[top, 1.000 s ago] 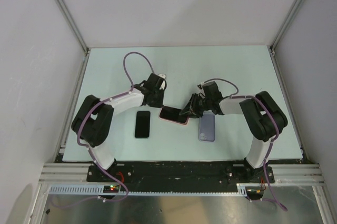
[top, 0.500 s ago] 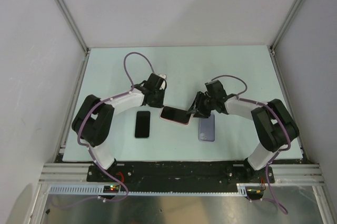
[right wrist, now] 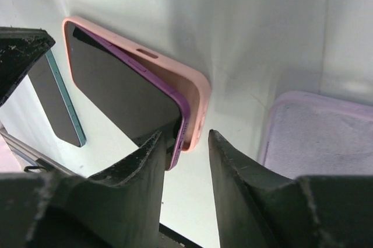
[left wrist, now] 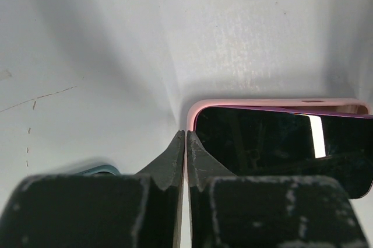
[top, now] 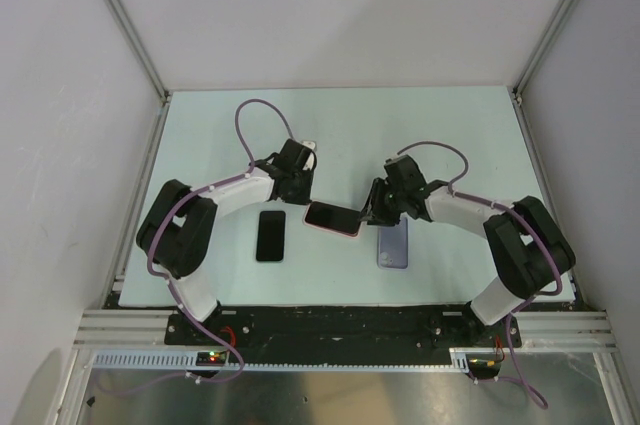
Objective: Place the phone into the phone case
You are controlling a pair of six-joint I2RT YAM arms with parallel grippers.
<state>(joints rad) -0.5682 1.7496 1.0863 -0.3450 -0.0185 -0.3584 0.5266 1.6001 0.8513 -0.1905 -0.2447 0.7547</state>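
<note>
A purple phone with a dark screen lies partly in the pink phone case; its near end stands up out of the case's rim. My right gripper is open and straddles that end, one finger against the phone's corner and the other apart from the case. My left gripper is shut with nothing in it, its tips at the case's other corner. In the top view the case lies between the left gripper and the right gripper.
A black phone with a teal edge lies flat, left of the pink case. A lavender case lies open side up to its right, close under my right wrist. Grey walls close in the white table on three sides.
My right arm has stretched out to the right and its jaws have widened around the end of the phone and case. The left arm has stayed put.
</note>
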